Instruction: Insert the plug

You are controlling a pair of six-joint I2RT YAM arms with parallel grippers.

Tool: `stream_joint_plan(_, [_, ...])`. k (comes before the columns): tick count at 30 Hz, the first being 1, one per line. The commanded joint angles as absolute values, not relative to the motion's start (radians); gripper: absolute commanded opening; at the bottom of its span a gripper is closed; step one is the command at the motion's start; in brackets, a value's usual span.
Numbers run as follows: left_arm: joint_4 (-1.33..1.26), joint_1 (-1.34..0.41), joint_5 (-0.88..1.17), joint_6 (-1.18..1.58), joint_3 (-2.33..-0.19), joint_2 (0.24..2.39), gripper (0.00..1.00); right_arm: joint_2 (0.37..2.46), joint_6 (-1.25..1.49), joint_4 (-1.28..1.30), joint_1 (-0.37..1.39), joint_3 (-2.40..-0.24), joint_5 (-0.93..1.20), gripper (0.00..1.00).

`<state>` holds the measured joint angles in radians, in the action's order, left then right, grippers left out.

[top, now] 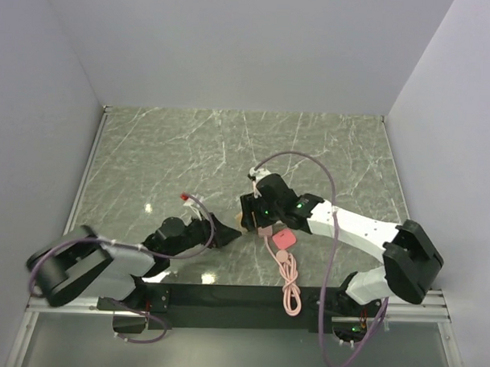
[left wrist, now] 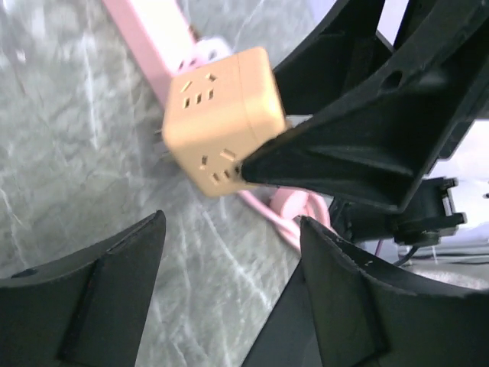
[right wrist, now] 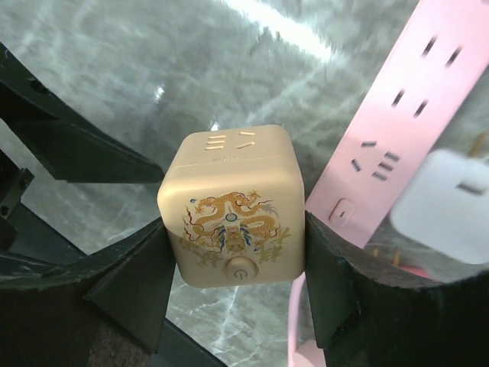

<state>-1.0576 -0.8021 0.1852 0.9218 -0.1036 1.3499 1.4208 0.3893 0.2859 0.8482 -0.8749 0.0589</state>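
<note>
The plug (top: pixel 283 237), a tan cube, is held above the marble table (top: pixel 190 149) in my right gripper. My right gripper (right wrist: pixel 237 225) is shut on the tan cube (right wrist: pixel 233 206), which has a dragon print and a button on its near face and sockets on top. The same cube (left wrist: pixel 221 122) shows in the left wrist view with a black right finger against it. My left gripper (left wrist: pixel 229 222) is open and empty, a short way from the cube; in the top view it (top: pixel 227 231) sits left of the cube.
The pale-pink power strip (right wrist: pixel 397 130) lies beside the cube, with a white adaptor (right wrist: pixel 443 202) near its end. Its coiled pink cord (top: pixel 290 286) runs toward the near edge. White walls enclose the table on three sides.
</note>
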Motion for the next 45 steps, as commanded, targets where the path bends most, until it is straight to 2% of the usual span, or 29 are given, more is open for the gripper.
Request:
stream_joint_plan(1, [-0.919,-0.801,0.092,0.844,-0.077,1.183,0.77,1.313,0.281,0.313,0.835,-0.965,0.017,0.18])
stream_joint_plan(6, [-0.821,-0.795,0.034,0.802,-0.051,1.016,0.78,1.284,0.083,0.473,0.801,-1.074,0.002,0.19])
stream_joint_plan(13, [-0.845,-0.779,0.031,0.756,-0.026,0.959,0.78,1.269,-0.073,0.600,0.787,-1.123,-0.038,0.14])
stream_joint_plan(16, [-0.864,-0.776,0.038,0.753,-0.011,0.957,0.78,1.284,-0.188,0.678,0.784,-1.147,0.019,0.11])
stream_joint_plan(19, [-0.897,-0.776,0.054,0.747,-0.006,0.969,0.77,1.275,-0.267,0.647,0.785,-1.114,0.116,0.09])
stream_joint_plan(26, [-0.963,-0.773,0.106,0.756,0.035,0.985,0.77,1.295,-0.449,0.598,0.781,-1.051,0.198,0.07])
stream_joint_plan(39, [-0.928,-0.775,0.104,0.756,0.058,0.905,0.77,1.414,-0.604,0.597,0.724,-1.114,0.184,0.03])
stream_joint_plan(45, [-0.966,-0.775,0.123,0.756,0.058,0.949,0.77,1.489,-0.660,0.620,0.709,-1.160,0.196,0.02])
